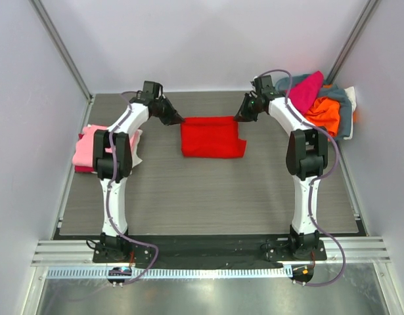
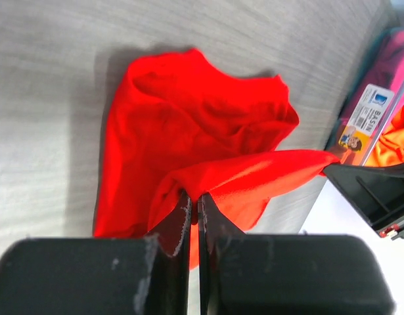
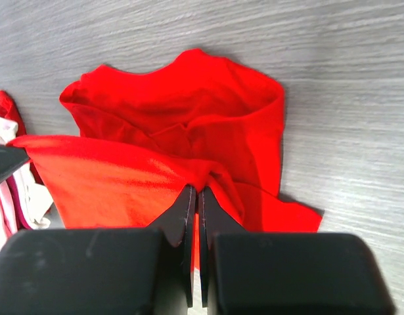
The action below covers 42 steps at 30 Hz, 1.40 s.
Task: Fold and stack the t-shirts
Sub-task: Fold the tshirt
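The red t-shirt [image 1: 213,136], part-folded, lies on the table [image 1: 208,197] toward twelve o'clock. It looks light, limp and sag-prone, best taken by its corners. The left gripper [image 1: 179,121] is clamped on its ten o'clock corner, the right gripper [image 1: 241,117] on its two o'clock corner, cloth stretched between. Folded pink t-shirts [image 1: 90,146] wait at nine o'clock.
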Motion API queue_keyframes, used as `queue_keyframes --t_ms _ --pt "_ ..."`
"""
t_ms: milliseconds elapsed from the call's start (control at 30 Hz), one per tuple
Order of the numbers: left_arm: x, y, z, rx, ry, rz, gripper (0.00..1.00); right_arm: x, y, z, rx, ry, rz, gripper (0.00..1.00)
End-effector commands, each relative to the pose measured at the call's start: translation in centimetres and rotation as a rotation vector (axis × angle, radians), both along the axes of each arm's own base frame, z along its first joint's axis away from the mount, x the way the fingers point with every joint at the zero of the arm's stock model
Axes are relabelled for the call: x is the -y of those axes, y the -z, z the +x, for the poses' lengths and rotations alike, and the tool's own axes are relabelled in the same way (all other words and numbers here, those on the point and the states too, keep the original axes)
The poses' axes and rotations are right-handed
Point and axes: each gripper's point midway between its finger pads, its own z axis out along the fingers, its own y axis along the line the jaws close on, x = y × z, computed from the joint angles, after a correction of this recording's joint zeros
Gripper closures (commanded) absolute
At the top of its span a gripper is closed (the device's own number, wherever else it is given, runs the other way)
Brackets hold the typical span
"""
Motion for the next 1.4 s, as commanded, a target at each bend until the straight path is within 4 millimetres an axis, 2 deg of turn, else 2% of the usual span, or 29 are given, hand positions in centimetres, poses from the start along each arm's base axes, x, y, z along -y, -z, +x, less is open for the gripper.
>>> queue_keyframes --t_ms 0,200,233,267,300,333,367,400,467,500,533,567,600,633,700,733,767,800,833,900,933,967,1033,1100,1133,1233,1267,1333,1367 --pt "-0.6 -0.8 1.9 0.03 -0.007 -0.014 0.97 1.3 -2.0 2.1 0.065 0.036 0.009 0.99" --pt "0.1 0.9 4.2 0.051 -0.009 -0.067 0.92 1.8 -0.5 3.2 0.053 0.052 0.01 0.97" --pt "0.5 0.6 5.2 0.102 0.0 -0.088 0.92 1.8 -0.3 3.4 0.053 0.057 0.007 0.96" --pt "0.8 0.7 5.5 0.111 0.002 -0.107 0.8 1.9 -0.1 3.7 0.051 0.062 0.009 0.87" --pt "1.0 1.1 6.1 0.118 0.009 -0.119 0.72 1.9 0.5 4.1 0.049 0.075 0.013 0.7" --pt "1.0 0.8 6.6 0.137 0.011 -0.121 0.65 2.0 0.5 4.4 0.059 0.087 0.011 0.32" --pt "1.0 0.7 6.7 0.148 0.015 -0.114 0.51 1.8 0.0 4.8 0.086 0.08 0.024 0.24" --pt "0.9 0.3 6.8 0.162 0.019 -0.108 0.48 1.6 -0.2 4.6 0.09 0.07 0.032 0.22" --pt "0.5 -1.8 6.4 0.202 0.012 -0.093 0.38 1.9 -1.3 4.3 0.123 0.076 0.022 0.21" --pt "0.4 -2.3 6.0 0.224 0.018 -0.072 0.37 2.1 -2.3 3.7 0.159 0.077 0.021 0.21" --pt "0.4 -4.4 5.0 0.265 0.018 -0.05 0.37 2.3 -3.1 3.4 0.185 0.07 0.02 0.21" --pt "0.5 -5.0 4.4 0.282 0.023 -0.032 0.39 2.1 -3.6 3.0 0.202 0.058 0.03 0.22" --pt "0.4 -5.8 3.8 0.301 0.026 -0.014 0.39 2.0 -2.9 2.2 0.198 0.05 0.036 0.22" --pt "0.8 -6.4 3.1 0.321 0.037 -0.002 0.41 1.8 -4.4 1.8 0.23 0.039 0.055 0.27" --pt "0.8 -7.1 1.4 0.323 0.029 0.008 0.44 1.1 -4.1 0.7 0.227 0.01 0.098 0.33" --pt "1.3 -7.0 0.6 0.31 0.034 0.003 0.46 0.8 -4.2 0.3 0.225 -0.005 0.113 0.43" --pt "1.6 -7.8 -0.1 0.314 0.037 -0.007 0.5 0.5 -4.0 -0.1 0.219 -0.02 0.127 0.48" --pt "1.9 -6.9 -1.0 0.29 0.049 -0.009 0.52 -0.1 -3.7 -0.7 0.2 -0.044 0.158 0.52" --pt "3.0 -7.1 -1.6 0.295 0.069 -0.02 0.54 -0.3 -3.5 -1.1 0.19 -0.054 0.173 0.64" --pt "4.1 -6.4 -2.8 0.273 0.088 -0.031 0.62 -1.2 -3.0 -1.9 0.165 -0.087 0.229 0.73" --pt "5.3 -6.5 -3.2 0.28 0.11 -0.045 0.66 -1.9 -2.6 -2.4 0.148 -0.101 0.25 0.82" --pt "5.8 -5.9 -3.6 0.256 0.108 -0.064 0.74 -2.4 -2.5 -2.7 0.135 -0.113 0.273 0.85" --pt "6.8 -4.0 -4.4 0.212 0.131 -0.091 0.79 -3.7 -1.8 -4.0 0.1 -0.153 0.343 0.92" --pt "7.0 -2.5 -4.7 0.154 0.115 -0.12 0.84 -4.5 -0.9 -5.0 0.08 -0.172 0.375 0.95" --pt "6.9 -0.9 -5.2 0.123 0.122 -0.135 0.86 -4.8 -0.5 -5.7 0.066 -0.19 0.387 0.98" --pt "6.5 0.9 -6.0 0.104 0.119 -0.134 0.89 -4.5 1.8 -7.5 0.012 -0.193 0.375 0.99" --pt "6.1 2.7 -7.0 0.069 0.114 -0.119 0.89 -4.3 2.6 -7.9 -0.003 -0.186 0.365 0.99" --pt "5.3 3.8 -7.4 0.067 0.101 -0.109 0.9 -3.6 5.3 -9.4 -0.063 -0.163 0.348 0.99" --pt "4.7 5.9 -8.7 0.025 0.091 -0.098 0.91 -3.3 6.2 -9.7 -0.079 -0.148 0.339 0.99"
